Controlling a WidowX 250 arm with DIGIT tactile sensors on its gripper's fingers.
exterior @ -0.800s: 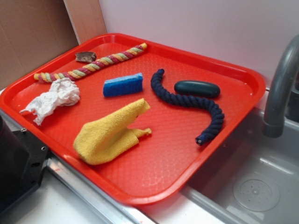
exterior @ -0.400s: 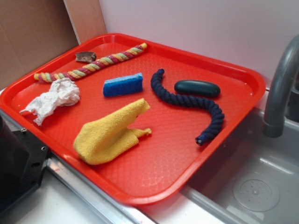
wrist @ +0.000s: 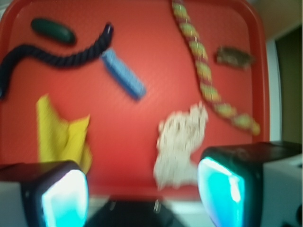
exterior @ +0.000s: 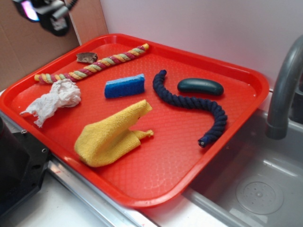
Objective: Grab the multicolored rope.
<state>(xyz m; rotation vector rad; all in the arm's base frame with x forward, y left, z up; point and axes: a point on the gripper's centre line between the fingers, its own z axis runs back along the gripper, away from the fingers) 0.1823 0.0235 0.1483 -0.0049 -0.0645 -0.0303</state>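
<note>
The multicolored rope (exterior: 92,67) lies fairly straight along the far left of the red tray (exterior: 246,78), its yellow, red and green strands running diagonally. In the wrist view the multicolored rope (wrist: 204,73) runs down the right side. My gripper (exterior: 47,12) hangs high above the tray's far left corner, well apart from the rope. Seen from the wrist camera, the gripper (wrist: 142,196) is open, its two cyan-lit fingers wide apart with nothing between them, over the tray's near edge.
On the tray also lie a thick dark navy rope (exterior: 191,102), a blue sponge (exterior: 124,86), a yellow cloth (exterior: 112,135), a crumpled white tissue (exterior: 54,98), a dark green oblong object (exterior: 200,86) and a small brown piece (exterior: 86,57). A grey faucet (exterior: 282,90) and sink stand to the right.
My gripper has come into the exterior view at the top left; before, it was out of frame. The dark green object has shifted slightly. The ropes lie as before.
</note>
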